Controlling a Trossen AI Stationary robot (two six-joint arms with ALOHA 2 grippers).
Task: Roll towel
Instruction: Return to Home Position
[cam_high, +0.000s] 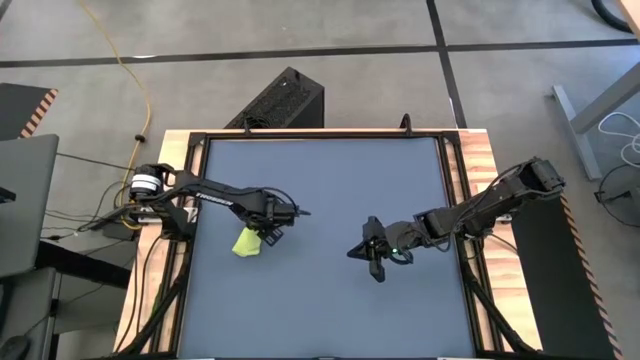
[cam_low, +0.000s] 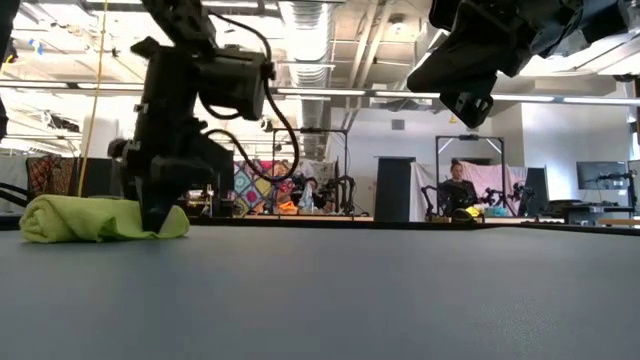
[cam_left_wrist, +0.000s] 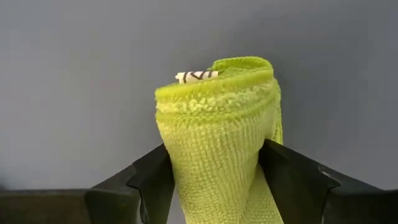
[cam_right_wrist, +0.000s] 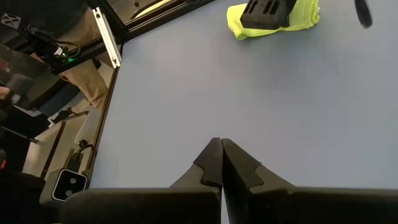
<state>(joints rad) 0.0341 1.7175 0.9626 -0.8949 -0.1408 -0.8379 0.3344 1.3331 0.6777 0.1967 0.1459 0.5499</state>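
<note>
High view, item one: dark blue-grey table (cam_high: 330, 300), filling the centre of the frame.

Item two: left arm (cam_high: 210, 190), entering from the left edge of the frame and reaching toward centre-left.

Item three: right arm (cam_high: 480, 205), entering from the right edge and ending just right of centre.

Item four: left gripper (cam_high: 270, 228), centre-left of the high view. In the low view I see it (cam_low: 160, 215) down on the table at the left of the frame, on the right end of the roll. In the left wrist view its two dark fingers (cam_left_wrist: 155, 180) press against either side of the cloth, so I read it as closed on it.

Item five: right gripper (cam_high: 375, 262), just right of centre. In the low view it (cam_low: 470, 100) hangs in the upper right, clear of the table. In the right wrist view its tips (cam_right_wrist: 221, 146) meet with nothing between them.

Item six: towel (cam_high: 245, 243), lime, rolled, lying on the table at centre-left; in the low view it (cam_low: 80, 220) sits at the far left.

Item seven: small white label (cam_left_wrist: 196, 76) at the roll's far end.
</note>
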